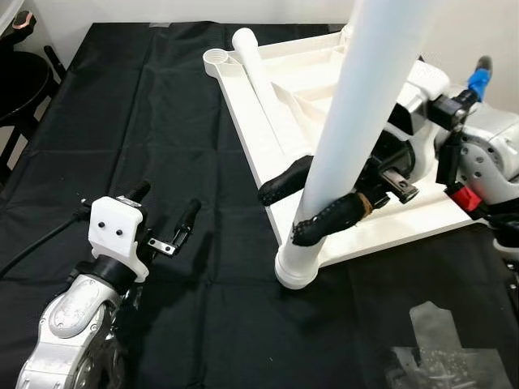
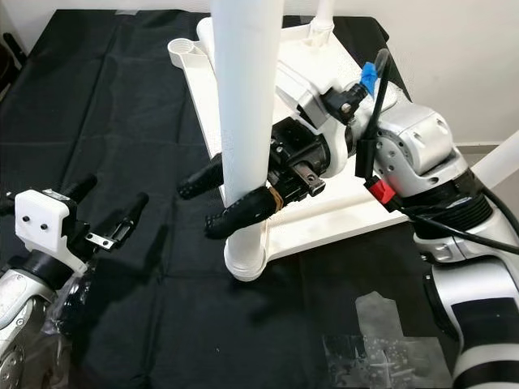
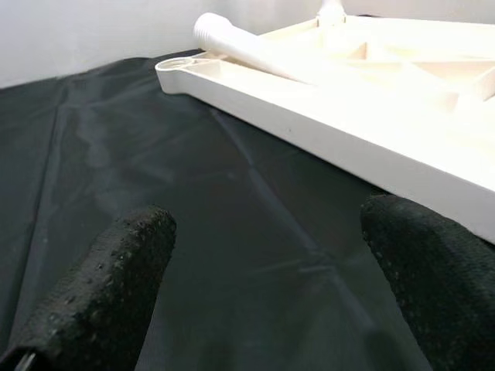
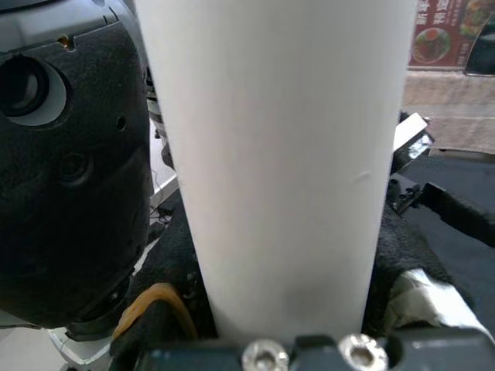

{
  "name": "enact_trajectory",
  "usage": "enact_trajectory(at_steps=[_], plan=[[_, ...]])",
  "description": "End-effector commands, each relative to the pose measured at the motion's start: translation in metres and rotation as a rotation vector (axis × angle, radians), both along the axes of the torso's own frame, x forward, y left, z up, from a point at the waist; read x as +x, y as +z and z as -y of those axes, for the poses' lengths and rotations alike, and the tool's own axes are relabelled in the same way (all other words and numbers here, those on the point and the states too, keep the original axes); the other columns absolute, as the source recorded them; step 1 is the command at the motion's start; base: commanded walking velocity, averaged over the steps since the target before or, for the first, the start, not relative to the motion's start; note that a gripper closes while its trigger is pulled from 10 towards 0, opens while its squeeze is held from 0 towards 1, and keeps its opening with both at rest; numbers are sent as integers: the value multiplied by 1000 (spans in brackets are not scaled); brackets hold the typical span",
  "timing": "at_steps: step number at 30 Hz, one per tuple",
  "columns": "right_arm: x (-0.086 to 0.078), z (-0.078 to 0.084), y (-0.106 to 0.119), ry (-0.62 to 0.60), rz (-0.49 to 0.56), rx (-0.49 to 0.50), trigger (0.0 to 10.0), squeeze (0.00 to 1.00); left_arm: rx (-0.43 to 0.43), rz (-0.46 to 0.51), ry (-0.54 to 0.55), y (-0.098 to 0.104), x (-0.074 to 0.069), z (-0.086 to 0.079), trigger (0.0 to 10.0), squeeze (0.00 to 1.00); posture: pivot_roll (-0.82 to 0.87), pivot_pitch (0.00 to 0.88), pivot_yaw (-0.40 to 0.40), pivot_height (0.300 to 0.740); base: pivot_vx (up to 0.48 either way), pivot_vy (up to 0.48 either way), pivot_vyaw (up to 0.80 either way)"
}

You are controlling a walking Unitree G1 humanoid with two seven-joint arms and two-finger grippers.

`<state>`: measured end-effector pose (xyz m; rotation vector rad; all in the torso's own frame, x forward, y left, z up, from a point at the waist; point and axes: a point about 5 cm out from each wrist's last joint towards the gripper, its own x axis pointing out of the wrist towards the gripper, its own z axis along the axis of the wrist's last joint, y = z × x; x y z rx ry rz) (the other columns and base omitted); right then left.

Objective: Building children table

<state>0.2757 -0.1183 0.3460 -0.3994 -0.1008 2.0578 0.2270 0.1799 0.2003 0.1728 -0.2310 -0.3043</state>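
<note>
The right hand grips a white table leg that stands upright in the near corner socket of the upturned white tabletop on the black surface, while the left hand, fingers open, hovers well apart.

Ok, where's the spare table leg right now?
The loose leg lies flat on the upturned tabletop, near its far left corner socket, beyond the right tool's upright leg.
</note>
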Motion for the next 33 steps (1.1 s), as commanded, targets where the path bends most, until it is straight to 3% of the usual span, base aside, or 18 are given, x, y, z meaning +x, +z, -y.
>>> enact_trajectory(at_steps=[1, 19, 33], plan=[[0, 2, -2, -5, 14, -30, 10000, 0, 12, -11, -8, 0, -4, -1, 10000, 0, 28, 329, -30, 740, 0, 0, 0], [-3, -4, -12, 19, 18, -44, 10000, 0, 9, -9, -18, 2, -4, 3, 10000, 0, 22, 325, -32, 740, 0, 0, 0], [-5, -8, -20, -56, 12, -20, 10000, 0, 9, -4, -25, 2, -1, 4, 10000, 0, 13, 313, -30, 740, 0, 0, 0]])
